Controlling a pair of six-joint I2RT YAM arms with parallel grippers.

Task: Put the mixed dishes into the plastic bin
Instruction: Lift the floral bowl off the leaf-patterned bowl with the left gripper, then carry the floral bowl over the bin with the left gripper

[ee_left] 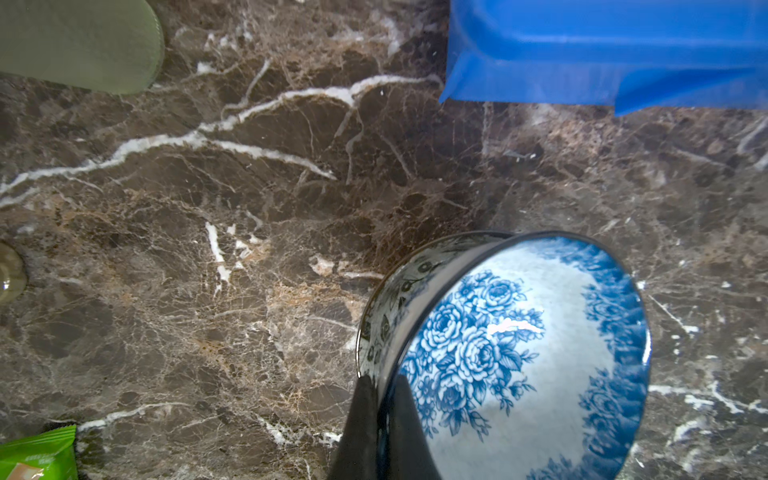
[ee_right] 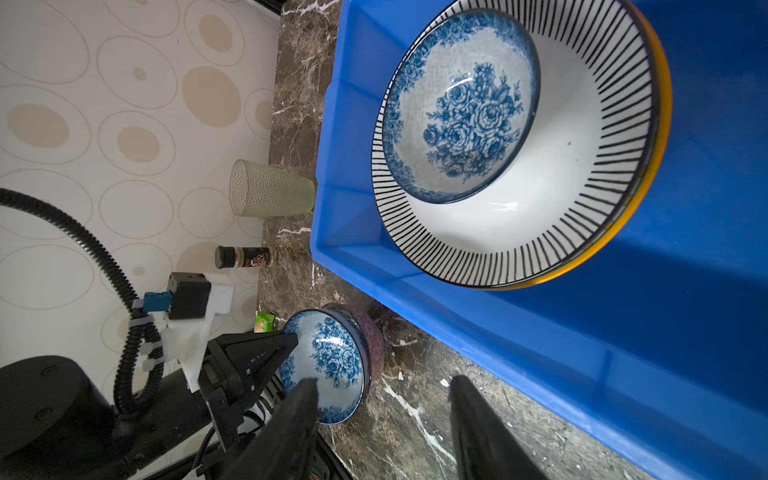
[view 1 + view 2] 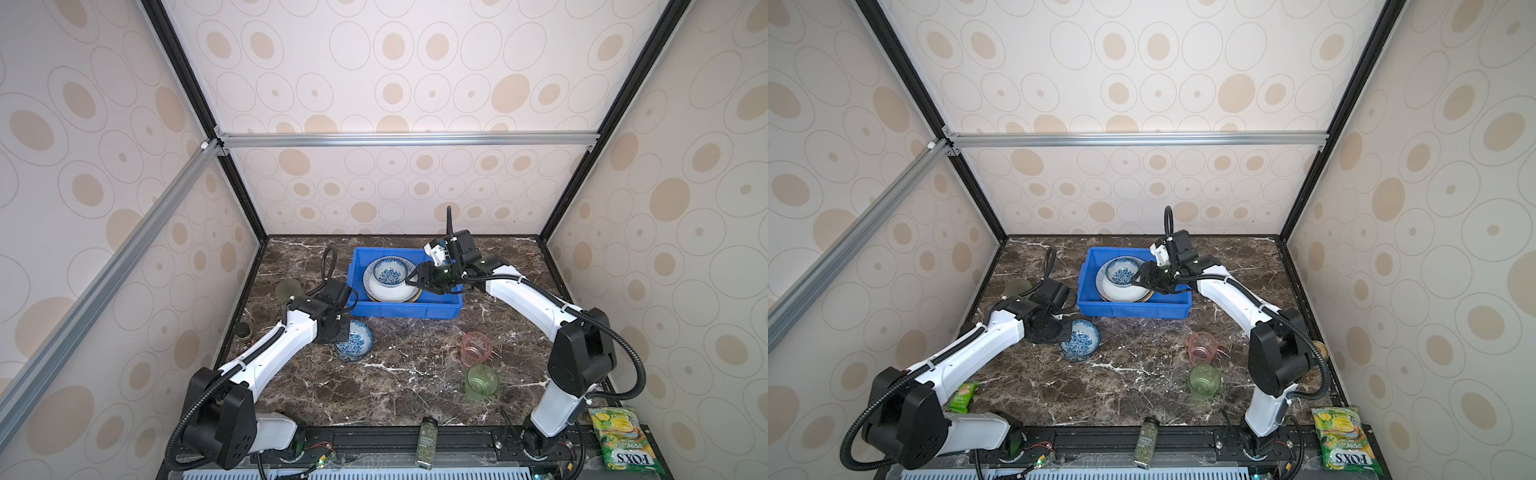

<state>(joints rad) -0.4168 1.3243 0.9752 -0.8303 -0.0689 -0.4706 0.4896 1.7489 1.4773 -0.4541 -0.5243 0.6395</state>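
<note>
My left gripper (image 1: 380,384) is shut on the rim of a blue-white floral bowl (image 1: 523,357), which tilts on the marble in front of the bin's left corner (image 3: 355,340) (image 3: 1080,338). It seems nested in a bowl with a leaf-patterned wall (image 1: 399,291). The blue plastic bin (image 3: 409,311) (image 3: 1133,311) holds a striped-rim plate (image 2: 582,208) with another floral bowl (image 2: 461,108) on it, and a yellow-edged plate underneath. My right gripper (image 2: 382,415) (image 3: 409,280) hangs open and empty over the bin's right side. A pink cup (image 3: 476,345) and a green cup (image 3: 481,382) stand at the right front.
A frosted pale-green cup (image 3: 289,289) (image 2: 270,189) and a small dark-capped jar (image 2: 245,257) stand left of the bin. A green packet (image 3: 962,397) lies by the left arm. A spice jar (image 3: 427,442) and a yellow-green snack packet (image 3: 625,440) lie at the front edge.
</note>
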